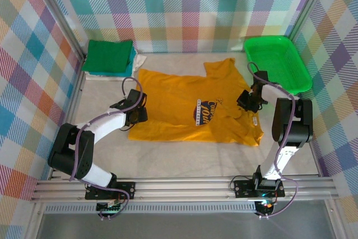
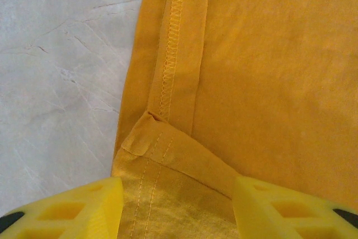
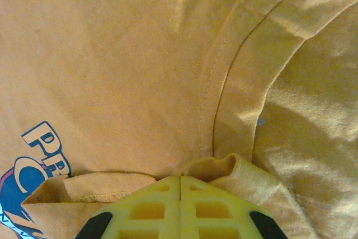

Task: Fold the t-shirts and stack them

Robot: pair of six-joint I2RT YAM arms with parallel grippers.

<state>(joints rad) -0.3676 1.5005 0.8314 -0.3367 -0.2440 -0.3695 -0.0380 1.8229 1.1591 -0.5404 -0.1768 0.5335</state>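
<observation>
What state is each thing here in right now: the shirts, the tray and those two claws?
Yellow shirt: spread out, logo up, not yet folded.
Pile of shirts: folded and stacked, dark green on top.
Tray: upright, nothing in it.
Left gripper: open, one finger on each side of the yellow shirt's hem corner.
Right gripper: shut, pinching the yellow shirt's cloth beside the collar.

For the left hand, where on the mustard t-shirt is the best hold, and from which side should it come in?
Probably the hem corner of the mustard t-shirt, where the stitched edge is folded over into a small raised flap. Come in from the bare table side, since the rest lies flat. The left hand stands open, straddling that corner.
</observation>
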